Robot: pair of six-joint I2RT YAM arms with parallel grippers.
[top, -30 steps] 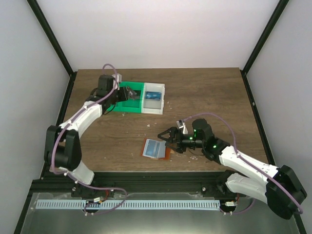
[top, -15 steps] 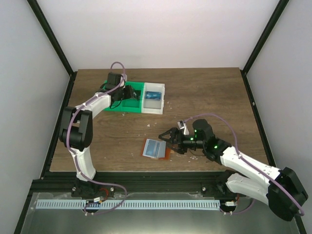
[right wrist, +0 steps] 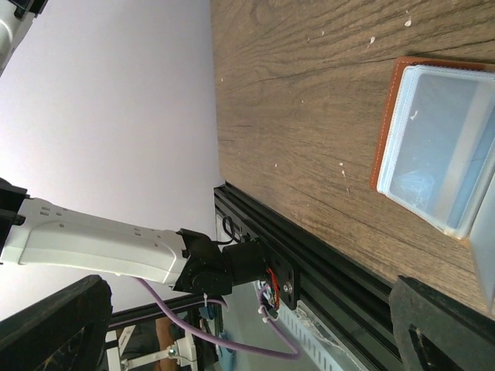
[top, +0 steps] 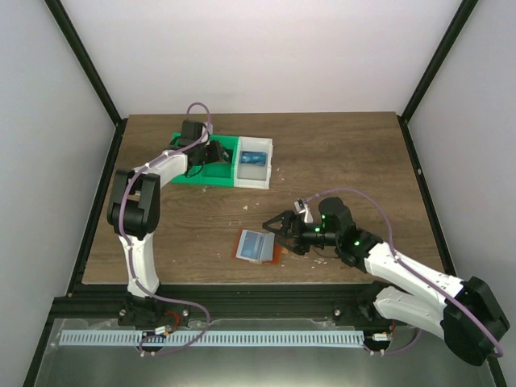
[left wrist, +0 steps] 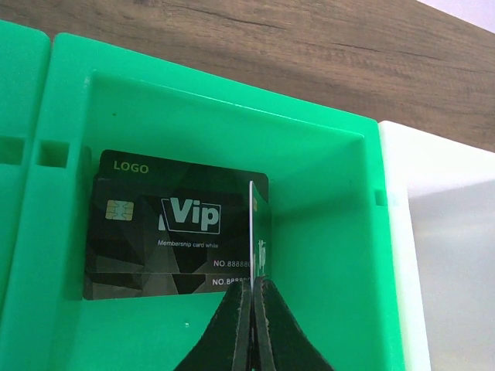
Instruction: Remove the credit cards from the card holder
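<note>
The left gripper [left wrist: 252, 284] is pinched tight on one thin card [left wrist: 251, 232]. It holds the card upright and edge-on, just above the floor of the green bin [left wrist: 325, 154]. Black cards [left wrist: 166, 224] printed "Vip" already lie flat in a stack under it and to its left. The white bin [left wrist: 456, 232] touches the green bin's right wall, and in the overhead view there is something blue [top: 252, 159] inside it. Both bins sit toward the far left corner of the table [top: 347, 161].

Over the last second the left arm has swung its elbow up and in from the left edge, while its fingertips have stayed over the green bin. I judge that the card has arrived and only needs letting go.

The right gripper [top: 275, 225] has barely moved. Its jaws are spread wide and hold nothing, and it sits just right of the card holder [top: 256, 245]. The holder lies open, pale lining up, near the middle of the near edge, where it lay a second ago. I cannot tell whether its pockets still hold cards.

The table is dark wood grain dotted with pale specks. Plain white walls [top: 242, 56] and black frame posts [top: 85, 60] close it in.
</note>
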